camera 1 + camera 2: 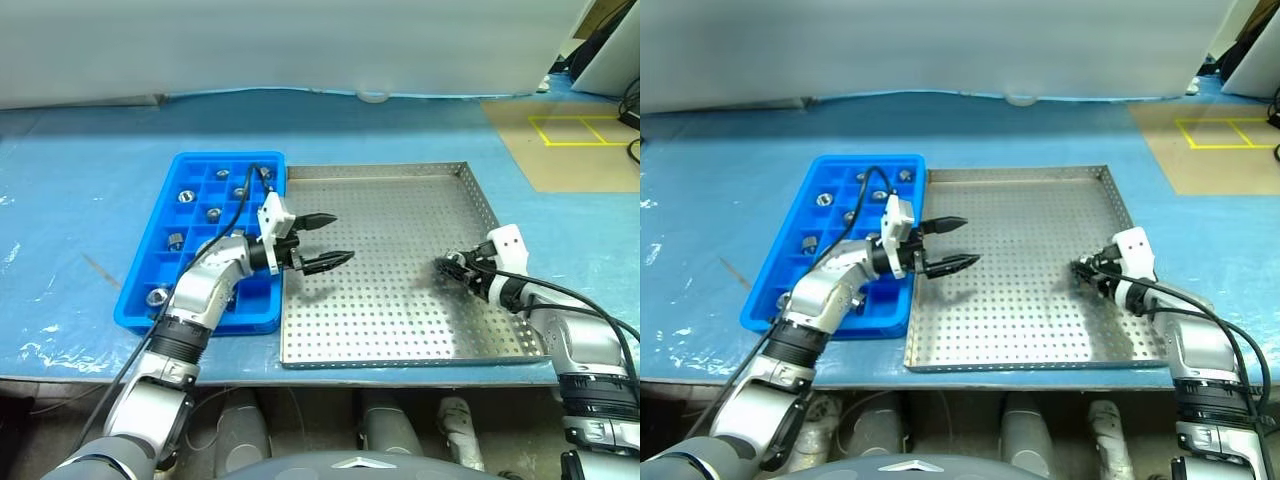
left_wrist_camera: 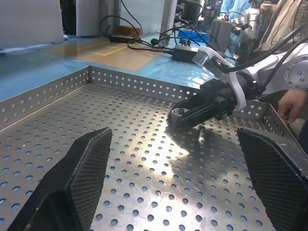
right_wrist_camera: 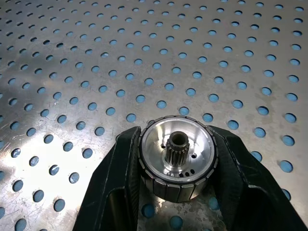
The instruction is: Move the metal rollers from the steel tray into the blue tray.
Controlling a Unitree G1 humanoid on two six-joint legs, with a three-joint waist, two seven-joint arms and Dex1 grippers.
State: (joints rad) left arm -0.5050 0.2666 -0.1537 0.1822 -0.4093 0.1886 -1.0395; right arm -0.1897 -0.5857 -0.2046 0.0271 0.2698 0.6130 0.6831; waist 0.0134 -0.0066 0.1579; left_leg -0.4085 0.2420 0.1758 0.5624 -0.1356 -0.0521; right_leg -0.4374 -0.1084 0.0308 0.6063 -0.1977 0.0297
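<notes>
Roller point(image 3: 177, 161) sits clamped between the two fingers of our right gripper point(image 1: 452, 267), low over the perforated floor of the steel tray point(image 1: 380, 330), toward its right side; it looks like the last one there, since we see no others on the steel. Our left gripper point(image 1: 325, 241) hangs with its fingers wide apart over the steel tray's left edge, holding nothing. To do this step well, we would lift straight up until the roller clears the low rim, keep the squeeze steady so the smooth metal does not slip, carry it across to the blue tray point(image 1: 160, 270) and lower it into a free compartment; several rollers point(image 1: 186, 196) already lie there. Both trays rest side by side on a desk point(image 1: 70, 200) under blue sheeting, with yellow floor tape point(image 1: 570, 130) beyond.
</notes>
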